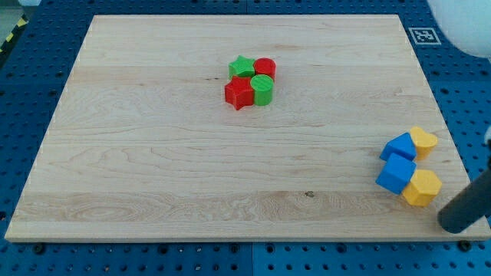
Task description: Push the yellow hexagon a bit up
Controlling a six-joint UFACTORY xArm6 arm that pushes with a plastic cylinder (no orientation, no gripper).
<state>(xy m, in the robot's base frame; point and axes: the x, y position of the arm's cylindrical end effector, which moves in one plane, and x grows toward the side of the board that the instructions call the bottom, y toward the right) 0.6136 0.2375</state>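
Note:
The yellow hexagon [422,188] lies near the board's right edge, toward the view's bottom. It touches a blue cube [396,173] on its left. Above them a second blue block [399,146] sits against another yellow block [423,140] of unclear shape. My tip [454,221] is at the end of the dark rod coming in from the right edge. It sits just right of and slightly below the yellow hexagon, apart from it by a small gap, at the board's edge.
A tight cluster stands at the upper middle: a green star [242,66], a red cylinder [265,67], a red star [239,93] and a green cylinder [262,89]. The wooden board [153,153] lies on a blue perforated table. A white object [460,23] fills the top right corner.

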